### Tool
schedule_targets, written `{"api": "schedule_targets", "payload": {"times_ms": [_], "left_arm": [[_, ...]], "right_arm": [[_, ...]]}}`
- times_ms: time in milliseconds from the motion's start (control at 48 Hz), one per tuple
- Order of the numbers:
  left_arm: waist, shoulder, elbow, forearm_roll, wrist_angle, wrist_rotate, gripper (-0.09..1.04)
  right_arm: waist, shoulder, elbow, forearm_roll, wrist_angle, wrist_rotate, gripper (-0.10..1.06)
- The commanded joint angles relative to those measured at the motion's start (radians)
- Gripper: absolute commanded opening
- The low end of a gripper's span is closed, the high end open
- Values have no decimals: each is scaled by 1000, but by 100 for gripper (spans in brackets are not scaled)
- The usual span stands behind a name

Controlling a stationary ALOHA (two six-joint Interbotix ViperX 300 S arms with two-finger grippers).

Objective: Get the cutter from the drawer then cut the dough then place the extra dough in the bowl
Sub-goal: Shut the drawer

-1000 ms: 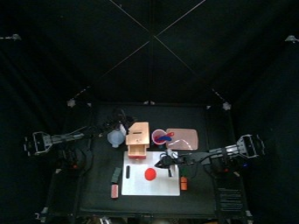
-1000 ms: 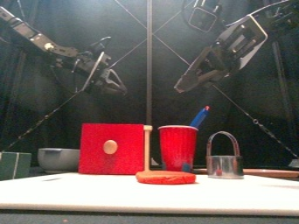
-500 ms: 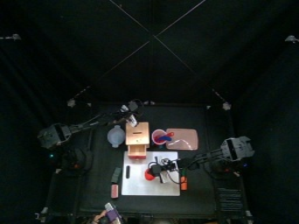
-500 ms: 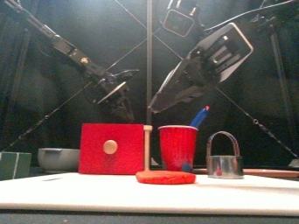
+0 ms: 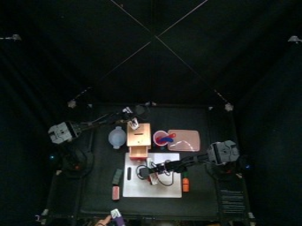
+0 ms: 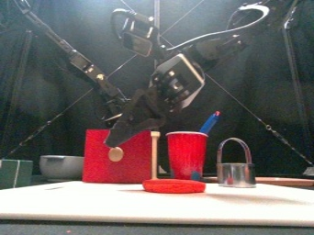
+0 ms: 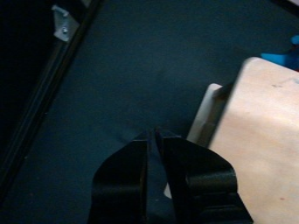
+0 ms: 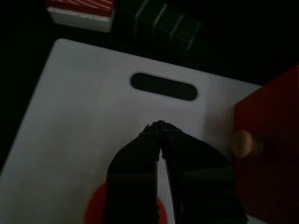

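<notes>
The red dough disc (image 6: 173,185) lies on the white cutting board (image 6: 73,195), in front of the red cup (image 6: 186,154). The round metal cutter (image 6: 234,165) stands on the board to the right of the cup. The wooden box (image 5: 139,139) shows its red drawer front (image 6: 117,156), pulled open. My right gripper (image 8: 158,129) is shut and empty; it hangs above the board between the dough's edge (image 8: 100,205) and the grip hole. My left gripper (image 7: 155,136) is shut and empty, off the box's back end (image 7: 267,122).
The blue-grey bowl (image 6: 61,165) sits left of the box. A pink tray (image 5: 189,138) lies right of the cup. Dark green sushi blocks (image 8: 158,19) and a red toy (image 8: 82,7) lie off the board's left end. An orange toy (image 5: 185,184) rests at its right.
My right arm has swung left and down over the board, to above the dough. My left arm has moved in toward the back of the wooden box.
</notes>
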Motion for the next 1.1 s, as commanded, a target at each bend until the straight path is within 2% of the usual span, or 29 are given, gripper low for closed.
{"api": "schedule_targets", "payload": {"times_ms": [21,271,458,688,958,1104], "left_arm": [[-6,-8,-21,-6,0,3,57],[-8,-8,-20,-3,-2,3,57],[-9,-6,-23,5,-6,6,57],[-8,-6,-21,9,-9,8,57],[-11,-6,-21,6,-15,5,57],[-6,-6,-25,6,-32,-2,57]], "right_arm": [[-31,-6,-46,-15,35,0,23],[-84,21,-80,-75,97,0,23],[-141,21,-110,-123,104,6,23],[-190,32,-137,-173,110,6,23],[-206,44,-146,-184,112,6,23],[-189,29,-147,-178,112,8,23]]}}
